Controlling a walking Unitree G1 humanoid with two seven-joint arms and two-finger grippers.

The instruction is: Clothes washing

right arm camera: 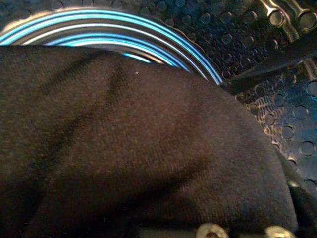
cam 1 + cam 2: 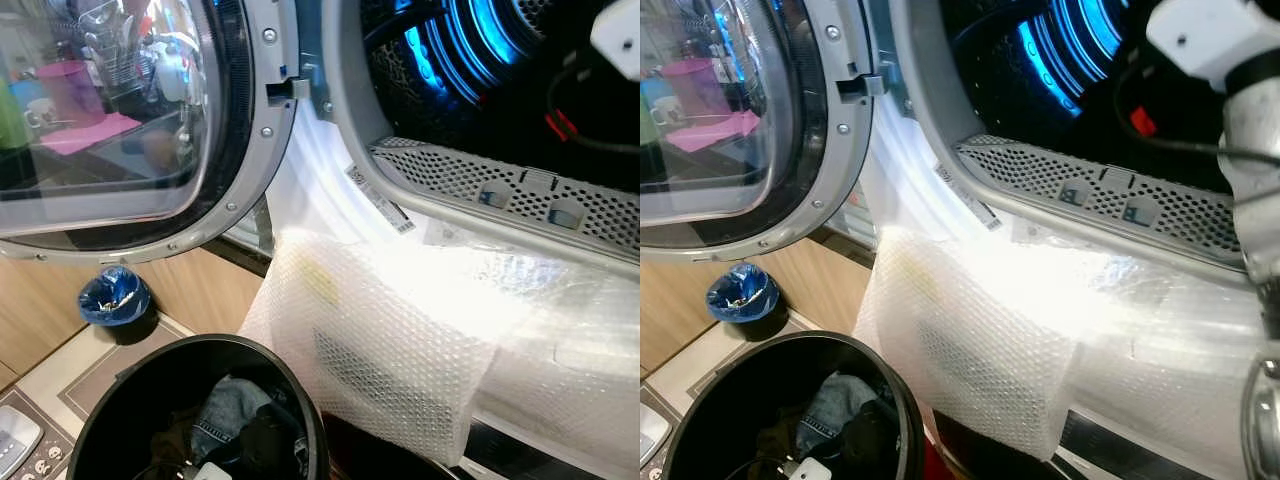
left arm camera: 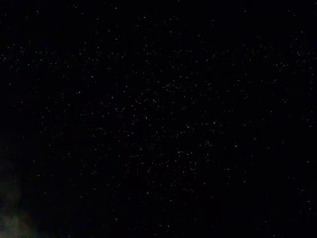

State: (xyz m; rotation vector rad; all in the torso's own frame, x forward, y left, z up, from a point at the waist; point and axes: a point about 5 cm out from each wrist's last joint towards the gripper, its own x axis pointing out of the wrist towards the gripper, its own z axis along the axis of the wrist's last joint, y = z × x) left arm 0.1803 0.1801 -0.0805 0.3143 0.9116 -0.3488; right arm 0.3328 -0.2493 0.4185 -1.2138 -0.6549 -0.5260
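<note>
A: What is seen, from the largest thing down?

B: The washer (image 2: 330, 190) is stood open, its drum (image 2: 1060, 60) lit blue inside. The door (image 2: 130, 130) is swung wide to the robot's left, so the mouth is left free for loading. Bubble wrap (image 2: 400, 340) is draped over the lower front below the mouth, probably to shield the panel from knocks.

A: And the laundry?

B: A black bin (image 2: 200, 410) is set just below and to the left of the mouth, near enough for short carries. Some clothes (image 2: 235, 420), denim among dark pieces, are left in it. A brown garment (image 1: 138, 148) is carried deep in the drum; in the right wrist view it is spread across the gripper, with the perforated wall behind it.

A: How is it held?

B: The right arm (image 2: 1240, 120) is reached into the drum. The fingers are covered by the cloth, so it cannot be told whether they are clamped on it or parted. The left wrist view is black, and nothing can be said of that gripper.

A: How far along is it judged?

B: Loading is judged partly done, since the bin is not yet emptied.
</note>
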